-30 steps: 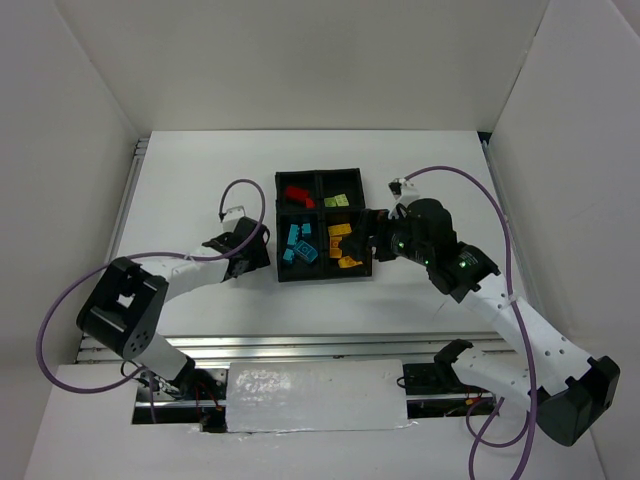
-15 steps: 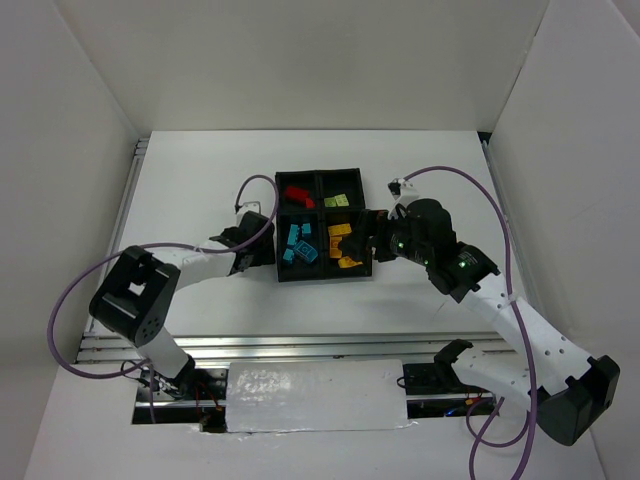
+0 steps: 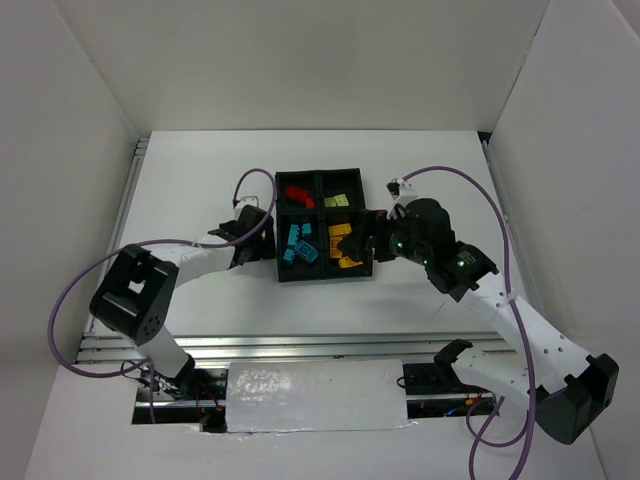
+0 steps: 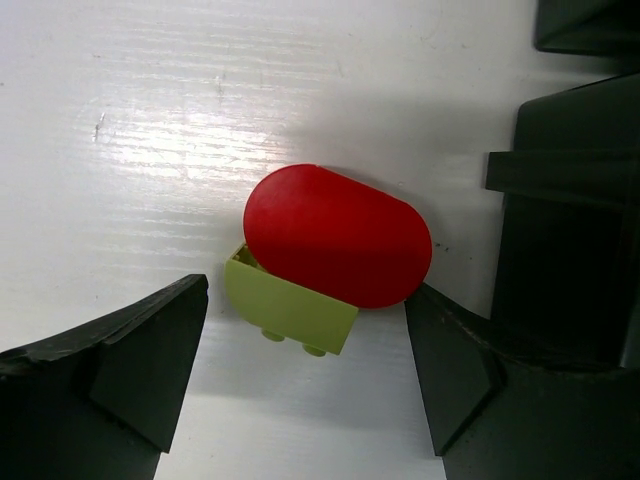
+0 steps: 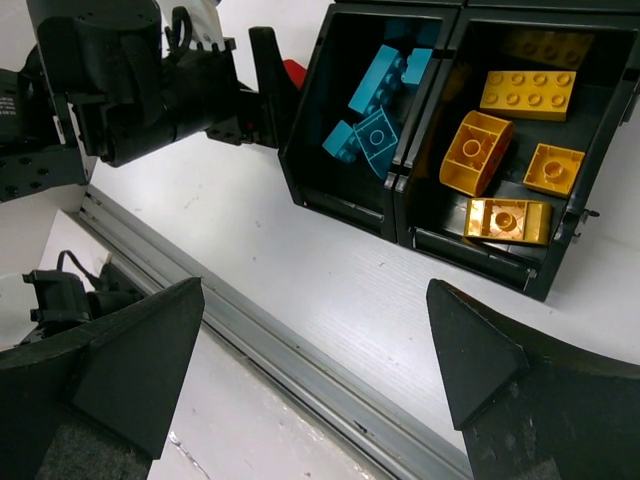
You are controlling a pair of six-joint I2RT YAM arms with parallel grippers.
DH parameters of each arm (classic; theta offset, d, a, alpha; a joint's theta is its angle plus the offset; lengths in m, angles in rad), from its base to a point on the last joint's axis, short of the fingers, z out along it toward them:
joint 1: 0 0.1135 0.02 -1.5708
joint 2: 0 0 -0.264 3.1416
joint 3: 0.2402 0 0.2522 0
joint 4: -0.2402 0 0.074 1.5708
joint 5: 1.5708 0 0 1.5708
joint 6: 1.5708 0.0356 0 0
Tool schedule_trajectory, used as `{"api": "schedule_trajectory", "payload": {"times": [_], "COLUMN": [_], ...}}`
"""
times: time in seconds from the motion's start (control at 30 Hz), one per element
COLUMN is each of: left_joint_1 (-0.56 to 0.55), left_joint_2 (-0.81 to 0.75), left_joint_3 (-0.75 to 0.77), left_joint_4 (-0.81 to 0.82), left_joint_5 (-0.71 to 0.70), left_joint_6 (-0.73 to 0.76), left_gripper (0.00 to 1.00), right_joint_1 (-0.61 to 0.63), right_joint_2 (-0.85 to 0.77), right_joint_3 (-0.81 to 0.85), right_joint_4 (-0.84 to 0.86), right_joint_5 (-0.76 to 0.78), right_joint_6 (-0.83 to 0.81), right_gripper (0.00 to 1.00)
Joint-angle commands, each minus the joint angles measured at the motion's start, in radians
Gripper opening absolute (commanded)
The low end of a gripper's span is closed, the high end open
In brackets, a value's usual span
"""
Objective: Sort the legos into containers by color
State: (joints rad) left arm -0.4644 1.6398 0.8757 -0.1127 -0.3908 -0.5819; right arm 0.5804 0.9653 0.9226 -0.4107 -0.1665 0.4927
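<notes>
Since a second ago the left arm [image 3: 195,258] has crept up to the tray's left wall; the right arm [image 3: 500,300] hasn't budged.
Its left fingers [image 4: 120,370] are spread wide with nothing gripped, straddling a red lego [image 4: 338,250], smooth and oval from above. That one overlaps a pale lime green lego [image 4: 290,310] with studs along one edge, and both are on the white worktop [image 4: 150,120] just beside the black tray [image 3: 320,278]. The right fingers [image 5: 110,350] are spread and empty too, near the compartments holding blue legos [image 5: 375,90] and orange-yellow legos [image 5: 475,150].
</notes>
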Motion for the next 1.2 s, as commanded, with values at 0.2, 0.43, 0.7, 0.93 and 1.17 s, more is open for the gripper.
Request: {"api": "schedule_trajectory", "payload": {"times": [0.2, 0.43, 0.7, 0.93, 1.17], "left_joint_1": [0.010, 0.009, 0.009, 0.006, 0.004], "left_joint_2": [-0.121, -0.158, -0.038, 0.090, 0.115], "left_joint_3": [-0.001, 0.049, 0.190, 0.293, 0.279], "left_joint_4": [-0.091, -0.210, -0.426, -0.571, -0.496], "left_joint_5": [-0.002, -0.071, -0.161, -0.160, -0.184], "left_joint_6": [-0.212, -0.432, -0.751, -0.975, -0.997], "left_gripper": [0.97, 1.00, 1.00, 0.99, 1.00], "right_joint_1": [0.013, 0.019, 0.019, 0.027, 0.029], "right_joint_2": [0.016, 0.023, 0.035, 0.036, 0.027], "right_joint_3": [-0.010, -0.011, -0.021, -0.021, -0.021], "right_joint_4": [0.049, 0.053, 0.065, 0.056, 0.039], "right_joint_5": [-0.013, -0.018, -0.018, -0.018, -0.014], "right_joint_6": [-0.006, -0.005, -0.006, -0.016, -0.034], "right_gripper": [1.00, 1.00, 1.00, 1.00, 1.00]}}
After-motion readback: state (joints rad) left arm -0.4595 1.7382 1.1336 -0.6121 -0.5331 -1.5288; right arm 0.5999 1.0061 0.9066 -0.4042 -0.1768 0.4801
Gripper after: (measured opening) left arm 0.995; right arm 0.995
